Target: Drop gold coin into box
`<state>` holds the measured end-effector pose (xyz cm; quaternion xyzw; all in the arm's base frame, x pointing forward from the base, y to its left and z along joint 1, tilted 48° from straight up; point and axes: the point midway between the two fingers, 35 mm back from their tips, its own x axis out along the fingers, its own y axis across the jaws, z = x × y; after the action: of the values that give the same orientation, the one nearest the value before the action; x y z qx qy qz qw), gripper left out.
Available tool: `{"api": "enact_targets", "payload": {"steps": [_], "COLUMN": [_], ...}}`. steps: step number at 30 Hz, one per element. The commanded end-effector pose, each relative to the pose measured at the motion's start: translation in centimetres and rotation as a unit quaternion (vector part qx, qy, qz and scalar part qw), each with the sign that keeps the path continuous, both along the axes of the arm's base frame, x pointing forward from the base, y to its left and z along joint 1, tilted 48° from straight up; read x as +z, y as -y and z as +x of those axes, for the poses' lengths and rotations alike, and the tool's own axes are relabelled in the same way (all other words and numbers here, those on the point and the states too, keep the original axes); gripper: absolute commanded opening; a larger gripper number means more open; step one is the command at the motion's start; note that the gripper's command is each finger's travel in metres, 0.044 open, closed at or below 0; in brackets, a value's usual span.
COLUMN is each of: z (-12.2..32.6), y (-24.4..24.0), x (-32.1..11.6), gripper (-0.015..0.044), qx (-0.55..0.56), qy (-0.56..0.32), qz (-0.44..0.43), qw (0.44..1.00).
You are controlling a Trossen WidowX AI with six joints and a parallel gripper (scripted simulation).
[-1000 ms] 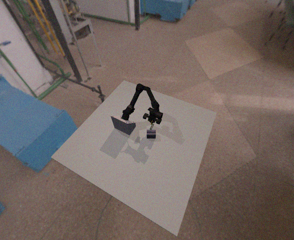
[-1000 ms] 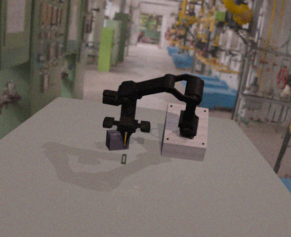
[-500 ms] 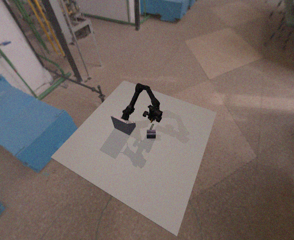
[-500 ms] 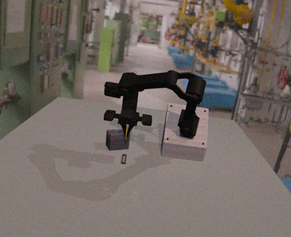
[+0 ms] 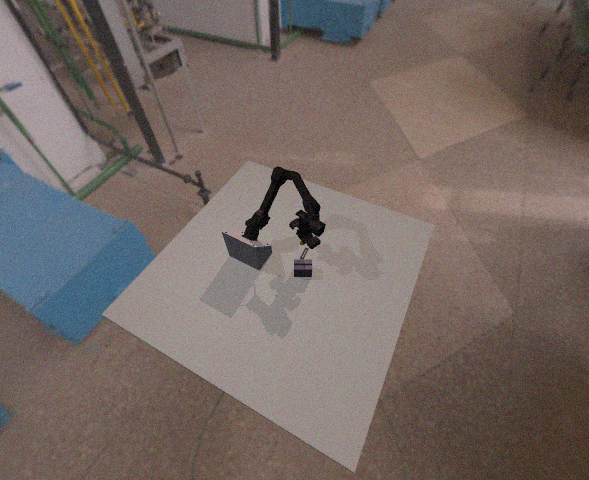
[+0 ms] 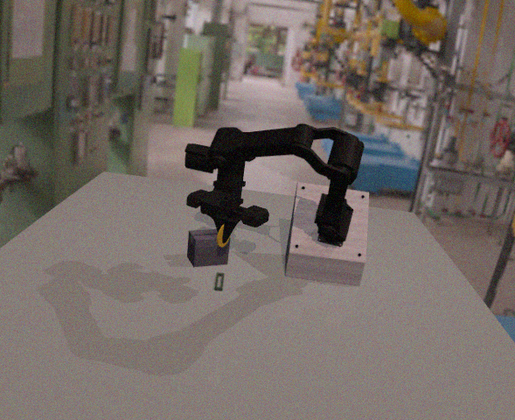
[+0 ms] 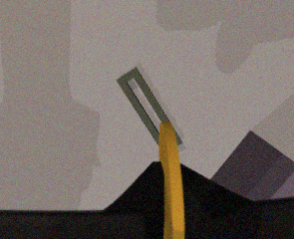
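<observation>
The gold coin (image 5: 302,242) (image 6: 221,237) (image 7: 172,189) is upright between the fingertips, its lower part hanging below them. My gripper (image 5: 303,239) (image 6: 226,229) (image 7: 163,170) is shut on it, in the air above the table. The dark-green holder (image 6: 216,282) (image 7: 140,110) is empty on the table below; in the wrist view the coin overlaps its near end. The closed grey box (image 5: 302,269) (image 6: 206,252) (image 7: 246,166) stands near the holder. A dark slot line crosses its lid in the top view. In the wrist view the coin is not lined up with the holder.
The arm's thick base block (image 5: 246,251) (image 6: 325,267) stands on the pale table (image 5: 335,351) (image 6: 338,353), to the right of the box in the exterior view. Shadows of the arm fall across the table.
</observation>
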<state>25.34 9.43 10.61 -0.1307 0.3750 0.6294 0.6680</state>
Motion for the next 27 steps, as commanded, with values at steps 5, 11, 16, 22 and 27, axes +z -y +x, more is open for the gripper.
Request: {"api": "enact_targets", "payload": {"steps": [5, 11, 16, 22, 27], "z": [0.01, 0.01, 0.01, 0.03, 0.74], "y": [0.17, 0.28, 0.37, 0.4, 0.92], "x": [-0.13, -0.23, -0.31, -0.35, -0.92], "gripper": [0.0, 0.0, 0.0, 0.0, 0.0], "qx": [-0.083, -0.15, -0.203, -0.21, -0.21], "qy": [-0.093, -0.168, -0.226, -0.234, -0.234], "qz": [-0.011, -0.018, -0.024, -0.025, -0.025], "qw": [0.992, 0.974, 0.952, 0.949, 0.949]}}
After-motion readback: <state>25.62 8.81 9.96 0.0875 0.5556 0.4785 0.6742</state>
